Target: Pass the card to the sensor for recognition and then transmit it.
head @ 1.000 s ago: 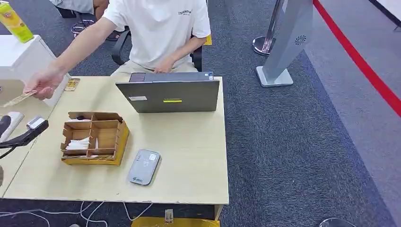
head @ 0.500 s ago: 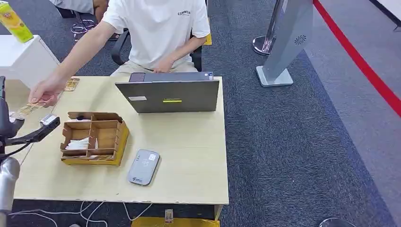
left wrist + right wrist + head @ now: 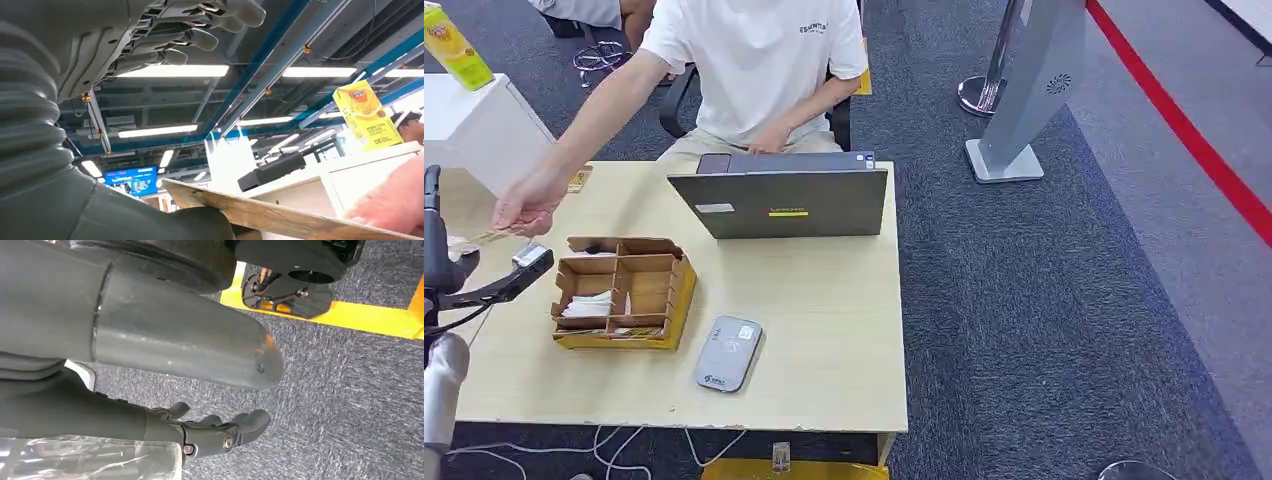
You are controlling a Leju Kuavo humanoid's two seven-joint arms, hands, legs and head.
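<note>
Fingers (image 3: 200, 37) of the left hand (image 3: 444, 270) are spread apart, holding nothing. At the left of the frame, a person's hand (image 3: 524, 205) holds out the card (image 3: 280, 215). It looks thin, light and stiff; pinch its free end.

Your left arm (image 3: 442, 385) rises at the left edge of the head view, silver forearm upright, the dark left hand (image 3: 454, 275) above it. In the left wrist view that hand's fingers (image 3: 200, 37) spread apart above the thick thumb (image 3: 165, 222). Your right hand (image 3: 215, 432) hangs low, its fingers (image 3: 252, 422) loosely curved and holding nothing.
</note>
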